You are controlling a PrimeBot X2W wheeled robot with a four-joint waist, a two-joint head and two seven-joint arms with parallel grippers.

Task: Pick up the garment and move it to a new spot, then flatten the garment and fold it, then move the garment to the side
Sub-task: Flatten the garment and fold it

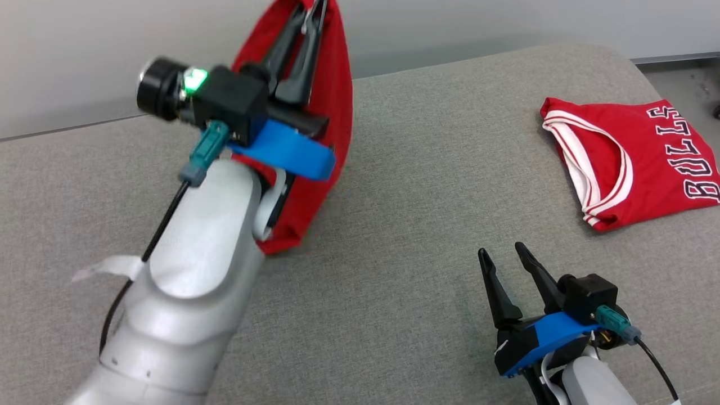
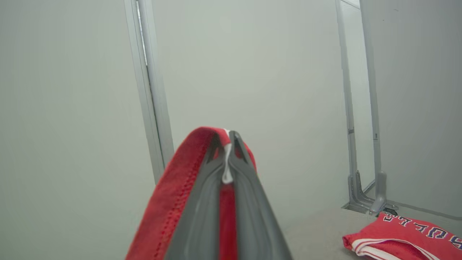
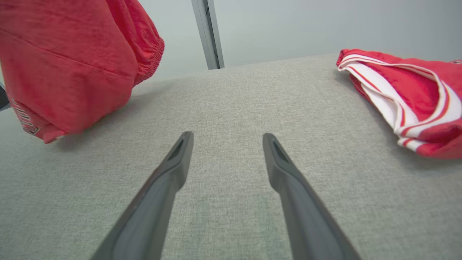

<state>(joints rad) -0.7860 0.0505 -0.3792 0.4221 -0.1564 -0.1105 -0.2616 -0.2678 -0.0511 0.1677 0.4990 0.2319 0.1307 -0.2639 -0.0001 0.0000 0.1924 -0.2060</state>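
A red garment [image 1: 339,84] hangs from my left gripper [image 1: 315,8], which is shut on its upper edge high above the grey padded table [image 1: 422,185]. Its lower end just reaches the table at the left. In the left wrist view the closed fingers [image 2: 249,202] pinch a red hem [image 2: 173,195] with white trim between the tips. The right wrist view shows the same hanging garment [image 3: 72,72] at the upper left. My right gripper [image 1: 500,251] rests low over the table at the front right, open, with nothing between its fingers [image 3: 169,169].
A folded red jersey [image 1: 635,157] with white trim and "BULLS" lettering lies at the table's right side, also seen as the jersey [image 3: 415,90] in the right wrist view. A pale wall with metal frame posts [image 2: 151,90] stands behind the table.
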